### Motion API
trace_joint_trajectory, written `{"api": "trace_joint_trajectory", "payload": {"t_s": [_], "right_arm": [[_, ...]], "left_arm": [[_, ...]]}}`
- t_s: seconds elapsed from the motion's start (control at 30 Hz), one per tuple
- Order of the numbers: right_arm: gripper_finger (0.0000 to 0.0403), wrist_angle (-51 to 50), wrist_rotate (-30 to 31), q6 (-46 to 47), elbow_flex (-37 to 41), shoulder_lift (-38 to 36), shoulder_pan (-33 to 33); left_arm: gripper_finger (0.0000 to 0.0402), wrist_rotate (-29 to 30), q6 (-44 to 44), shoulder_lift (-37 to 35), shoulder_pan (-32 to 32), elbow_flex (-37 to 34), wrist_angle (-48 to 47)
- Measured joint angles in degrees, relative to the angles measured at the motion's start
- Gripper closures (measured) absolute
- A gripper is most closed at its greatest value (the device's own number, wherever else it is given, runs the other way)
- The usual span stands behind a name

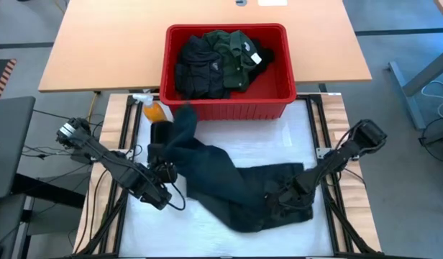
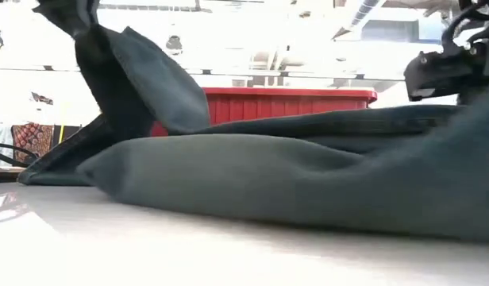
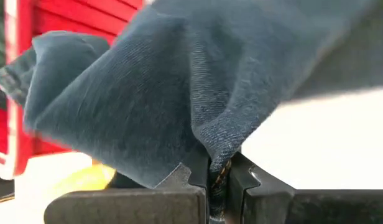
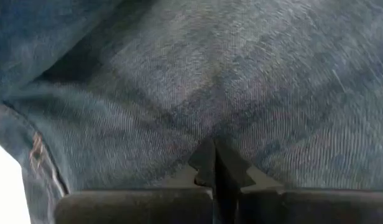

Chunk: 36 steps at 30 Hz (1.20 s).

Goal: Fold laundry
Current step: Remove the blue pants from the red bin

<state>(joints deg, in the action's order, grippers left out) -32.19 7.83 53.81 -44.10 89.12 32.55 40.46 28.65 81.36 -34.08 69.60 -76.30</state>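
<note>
On table, dark garment (image 1: 236, 187), both fingers pinching

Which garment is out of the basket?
The dark blue-grey garment spread on the white table; the black and green ones remain piled in the red basket.

Blown-out backlight, blurred wrist close-ups

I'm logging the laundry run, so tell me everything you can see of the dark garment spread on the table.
The dark garment is soft blue-grey denim-like cloth with stitched seams, lying crumpled across the white table in front of the red basket. The left gripper, shut on it, lifts one end; the right gripper pinches the other end.
</note>
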Motion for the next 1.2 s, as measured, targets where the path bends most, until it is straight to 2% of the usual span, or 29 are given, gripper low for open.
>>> {"api": "trace_joint_trajectory", "payload": {"t_s": [0.1,0.33,0.53,0.73,0.87,0.9,1.07,1.2], "right_arm": [[0.0371,-5.16,-0.61,4.6,0.12,-0.55,-0.54],[0.0354,-0.67,-0.64,7.48,0.52,-2.81,-0.85],[0.0354,4.84,-0.57,7.4,0.5,-3.15,-0.85],[0.0354,6.12,-0.54,7.26,0.46,-3.15,-0.83],[0.0354,6.2,-0.46,7.25,0.44,-3.17,-0.83],[0.0354,6.24,-0.47,7.25,0.44,-3.17,-0.83],[0.0354,6.3,-0.41,7.25,0.35,-3.21,-0.83],[0.0353,6.3,-0.39,7.25,0.35,-3.23,-0.83]], "left_arm": [[0.0401,-1.58,1.85,0.0,-1.01,-2.26,0.45],[0.0401,-0.95,5.15,-0.02,-2.63,-4.12,1.54],[0.0401,-0.03,-1.47,-0.02,-1.26,-7.15,9.27],[0.0401,-15.64,-3.26,-0.02,-0.96,-11.84,15.21],[0.0401,-21.77,-2.71,0.01,-2.93,-12.94,15.63],[0.0401,-24.82,-2.71,0.0,-3.23,-13.07,15.67],[0.0401,-47.38,-1.5,0.0,-4.74,-14.26,16.57],[0.0401,-55.38,1.58,0.0,-6.99,-14.68,16.64]]}}
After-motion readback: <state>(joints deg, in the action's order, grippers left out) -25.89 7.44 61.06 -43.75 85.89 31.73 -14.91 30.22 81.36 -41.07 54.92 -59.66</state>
